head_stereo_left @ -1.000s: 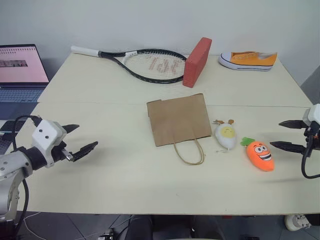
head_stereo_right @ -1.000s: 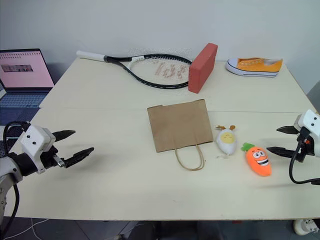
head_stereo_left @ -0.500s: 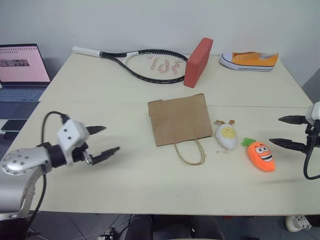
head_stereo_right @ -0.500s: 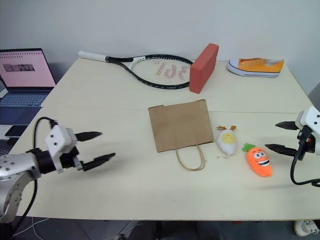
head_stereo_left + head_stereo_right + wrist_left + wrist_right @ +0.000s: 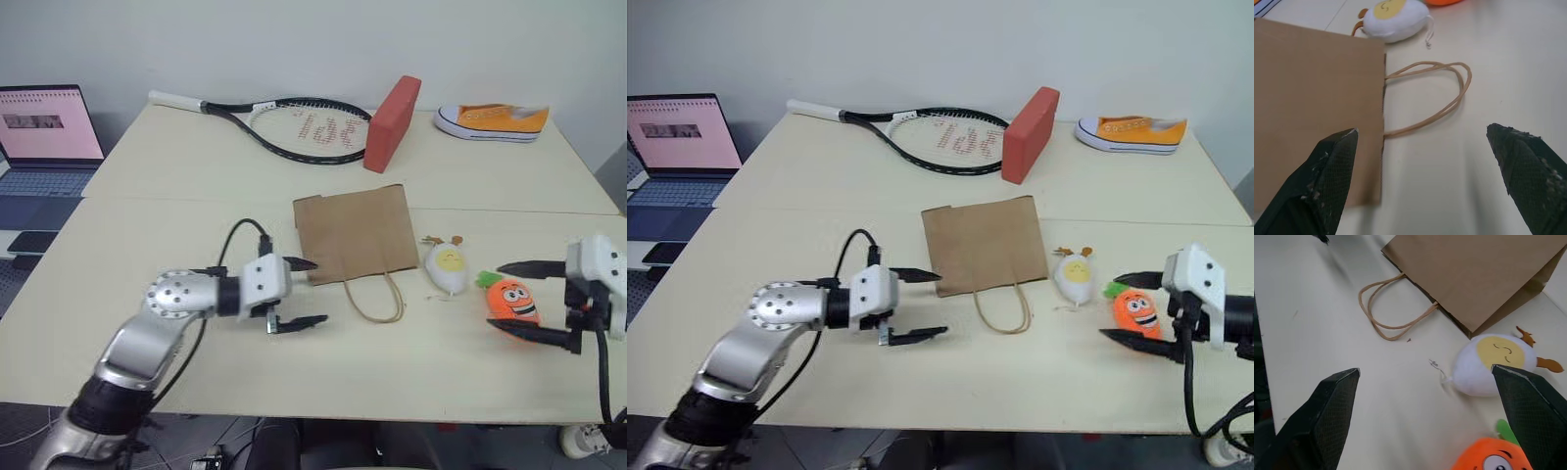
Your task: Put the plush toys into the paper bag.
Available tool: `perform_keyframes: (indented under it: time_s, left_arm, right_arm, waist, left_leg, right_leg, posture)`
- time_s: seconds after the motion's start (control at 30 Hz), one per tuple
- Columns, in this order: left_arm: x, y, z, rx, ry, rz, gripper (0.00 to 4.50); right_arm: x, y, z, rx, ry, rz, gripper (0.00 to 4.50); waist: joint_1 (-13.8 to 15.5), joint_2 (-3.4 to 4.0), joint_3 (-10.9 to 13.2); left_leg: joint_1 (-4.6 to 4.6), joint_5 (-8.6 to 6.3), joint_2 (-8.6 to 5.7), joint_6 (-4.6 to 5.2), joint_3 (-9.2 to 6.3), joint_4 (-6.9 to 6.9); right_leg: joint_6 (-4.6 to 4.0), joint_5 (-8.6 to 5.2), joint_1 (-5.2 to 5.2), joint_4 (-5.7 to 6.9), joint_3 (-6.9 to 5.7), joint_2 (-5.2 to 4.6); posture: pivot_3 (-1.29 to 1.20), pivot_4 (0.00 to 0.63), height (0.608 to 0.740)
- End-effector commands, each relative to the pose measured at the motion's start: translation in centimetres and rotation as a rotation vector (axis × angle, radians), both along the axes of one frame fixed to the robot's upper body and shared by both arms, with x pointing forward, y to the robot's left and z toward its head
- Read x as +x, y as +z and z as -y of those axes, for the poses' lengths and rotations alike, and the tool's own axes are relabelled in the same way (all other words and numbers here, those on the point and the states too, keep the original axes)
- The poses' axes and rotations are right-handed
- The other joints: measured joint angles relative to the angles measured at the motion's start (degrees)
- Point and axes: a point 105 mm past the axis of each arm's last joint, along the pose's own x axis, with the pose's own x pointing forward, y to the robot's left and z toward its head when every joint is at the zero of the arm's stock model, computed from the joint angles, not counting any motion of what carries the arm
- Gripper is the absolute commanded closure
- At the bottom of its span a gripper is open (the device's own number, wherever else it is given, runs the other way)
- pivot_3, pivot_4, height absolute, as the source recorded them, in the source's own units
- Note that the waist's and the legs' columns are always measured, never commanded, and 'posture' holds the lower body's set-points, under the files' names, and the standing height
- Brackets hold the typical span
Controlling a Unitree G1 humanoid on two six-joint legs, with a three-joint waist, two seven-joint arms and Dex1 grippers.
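Paper bag (image 5: 353,233): flat on the bench (image 5: 196,176), handles (image 5: 377,299) toward the robot.
Egg toy (image 5: 443,266): just right of the bag, on the bench.
Carrot toy (image 5: 513,300): right of the egg, lying flat.
Left gripper (image 5: 302,292): jaws wide, empty, at the bag's near-left corner.
Right gripper (image 5: 521,299): jaws wide, straddling the carrot, no grip seen.

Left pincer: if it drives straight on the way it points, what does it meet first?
Probably the paper bag. The left pincer is open, its far finger over the bag's near corner, its near finger over bare table; the handles lie ahead. Height is unclear.
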Motion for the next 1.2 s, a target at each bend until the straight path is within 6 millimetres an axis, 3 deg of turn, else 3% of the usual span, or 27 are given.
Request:
perform_keyframes:
  time_s: [0.03,0.2,0.43,0.83,1.2]
  left_arm:
    - [0.2,-0.4,1.9,0.015,-0.062,0.057,0.02]
    - [1.6,-1.1,5.0,-0.024,-0.087,0.105,0.02]
    - [2.3,-1.8,6.6,-0.058,-0.101,0.126,0.02]
    - [0.8,-1.8,7.1,-0.096,-0.195,0.057,0.02]
    - [2.2,-2.4,7.6,-0.081,-0.158,0.102,0.02]
  right_arm:
    - [-0.6,0.8,-0.7,0.003,-0.001,0.028,0.0]
    - [-1.3,0.3,-1.7,0.022,-0.004,0.004,0.0]
    - [-1.5,0.3,-1.9,0.033,-0.018,0.003,0.0]
    - [-2.7,0.6,-2.1,0.075,-0.003,-0.064,0.0]
    - [-2.7,0.1,-2.3,0.068,0.002,-0.056,0.0]
  waist:
    - [-0.1,0.0,0.0]
    - [0.2,0.0,0.0]
    - [0.1,-0.01,0.0]
    - [0.1,-0.01,0.0]
    - [0.2,-0.02,0.0]
  left_leg:
    - [-0.03,0.0,0.01,0.0,0.0,0.04]
    - [-0.22,0.0,0.0,0.01,-0.1,0.42]
    - [-0.28,0.0,0.0,0.01,-0.12,0.57]
    - [-0.3,-0.01,-0.02,0.02,-0.16,0.54]
    - [-0.31,-0.01,-0.02,0.02,-0.16,0.56]
  right_leg:
    - [0.0,0.0,0.0,0.0,0.0,0.01]
    - [-0.02,-0.01,0.02,-0.02,0.02,0.07]
    - [-0.01,0.01,0.05,-0.06,0.09,0.1]
    - [0.03,0.05,0.05,-0.06,0.09,0.11]
    - [0.03,0.04,0.06,-0.07,0.09,0.12]
  posture:
    - [0.0,0.15,0.74]
    - [0.0,0.15,0.74]
    - [0.0,0.15,0.74]
    - [0.0,0.15,0.74]
    - [0.0,0.15,0.74]
